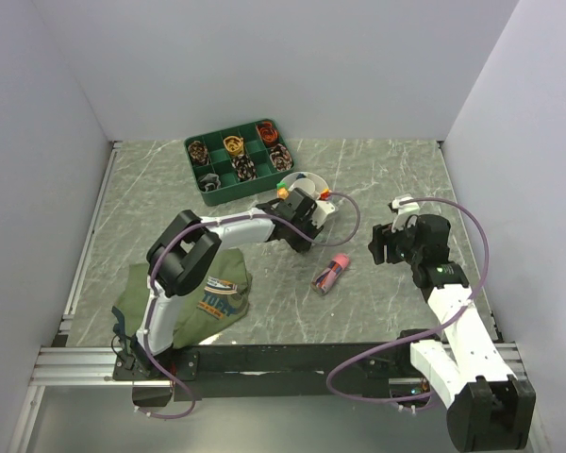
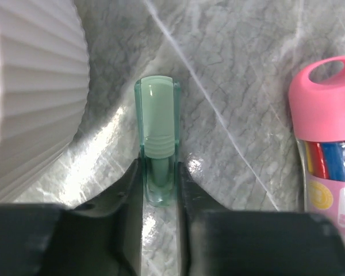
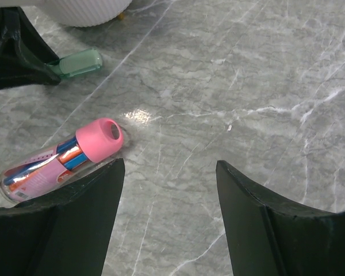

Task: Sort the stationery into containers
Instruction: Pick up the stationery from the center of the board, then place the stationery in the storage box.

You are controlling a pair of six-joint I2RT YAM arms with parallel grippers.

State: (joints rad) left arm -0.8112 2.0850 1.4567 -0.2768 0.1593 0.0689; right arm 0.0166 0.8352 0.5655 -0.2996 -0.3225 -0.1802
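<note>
Green highlighter (image 2: 157,123), pinched by left gripper (image 2: 159,172), shows only in wrist views.

A pink-capped pen tube (image 3: 58,163) lies by the wide-spread jaws, green highlighter (image 3: 80,62) beyond.

A robotics lab cell is shown: a marble-patterned table (image 1: 387,179) is boxed in by plain white panels (image 1: 264,66), aluminium framing (image 1: 75,363) fixed along the near edge.

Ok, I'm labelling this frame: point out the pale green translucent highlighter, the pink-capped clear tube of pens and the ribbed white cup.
Pale green translucent highlighter (image 2: 159,123): left wrist view, middle of its body.
Pink-capped clear tube of pens (image 3: 101,138): right wrist view, pink cap.
Ribbed white cup (image 2: 34,86): left wrist view, outer wall.
</note>
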